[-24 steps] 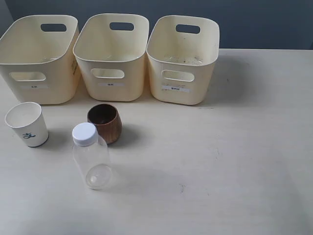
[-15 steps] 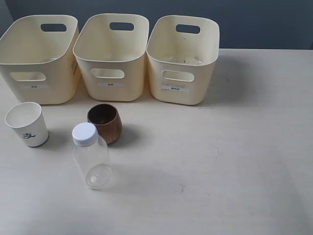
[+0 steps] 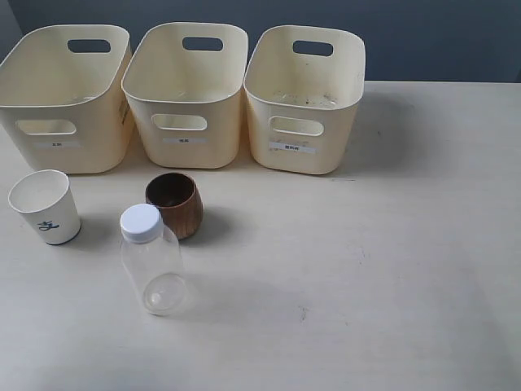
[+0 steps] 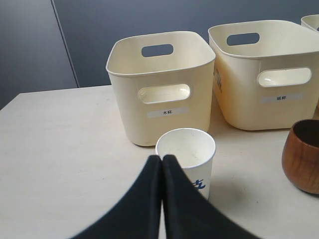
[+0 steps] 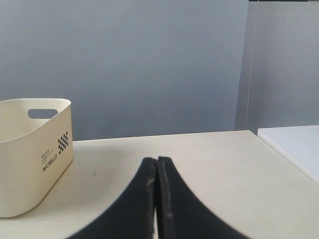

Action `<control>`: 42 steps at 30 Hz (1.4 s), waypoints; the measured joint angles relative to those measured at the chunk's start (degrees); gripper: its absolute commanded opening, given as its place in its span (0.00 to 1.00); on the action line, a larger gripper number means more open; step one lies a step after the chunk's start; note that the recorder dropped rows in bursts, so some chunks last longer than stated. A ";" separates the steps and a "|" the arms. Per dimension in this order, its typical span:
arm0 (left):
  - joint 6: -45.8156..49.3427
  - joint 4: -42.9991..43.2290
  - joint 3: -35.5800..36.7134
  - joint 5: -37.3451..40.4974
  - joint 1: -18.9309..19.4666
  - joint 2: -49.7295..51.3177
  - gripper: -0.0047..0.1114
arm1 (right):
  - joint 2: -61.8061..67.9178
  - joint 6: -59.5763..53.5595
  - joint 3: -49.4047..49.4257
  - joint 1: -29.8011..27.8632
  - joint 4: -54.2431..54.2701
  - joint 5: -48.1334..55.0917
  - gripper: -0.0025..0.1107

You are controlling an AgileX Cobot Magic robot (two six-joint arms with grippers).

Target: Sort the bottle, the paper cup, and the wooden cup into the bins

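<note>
three bins [image 3: 187,98] stand in a row across the upper left of the exterior view, side by side and nearly touching. all three are cream plastic tubs with rounded corners, smooth walls, an oval handle cut-out on the near and far sides, and a small white label on the front. the right bin shows dark specks on its inner floor.

one paper cup [image 3: 45,207] stands upright at the left edge of the exterior view, in front of the left bin. it is white, tapered toward the base, with a small dark mark on its side.

one wooden cup [image 3: 174,204] stands upright in front of the middle bin. it is brown, barrel-shaped, with visible grain and a dark interior.

one bottle [image 3: 151,260] stands just in front of the wooden cup, lower left of centre. it is clear plastic, unlabelled, with a white ribbed screw cap.

all items rest on one pale table [image 3: 391,269] with a faint matte grain.

two grippers are present, neither visible in the exterior view. the left gripper [image 4: 162,158] has its black, smooth, curved fingers pressed together tip to tip, holding nothing; in the left wrist view the tips lie at the near rim of the paper cup. the right gripper [image 5: 156,160] is likewise fully closed and empty, above bare table, with one bin at the left edge of the right wrist view.
</note>
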 measured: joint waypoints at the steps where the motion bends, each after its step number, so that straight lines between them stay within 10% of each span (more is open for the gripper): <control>1: 0.00 0.00 0.00 0.00 0.00 0.00 0.04 | 0.00 0.00 0.00 0.00 0.00 0.00 0.01; 24: 0.00 0.00 0.00 0.00 0.00 0.00 0.04 | 0.00 6.89 0.00 0.00 19.96 -10.23 0.01; 42: 0.00 0.00 0.00 0.00 0.00 0.00 0.04 | 6.79 20.30 0.00 12.68 -7.18 -22.68 0.01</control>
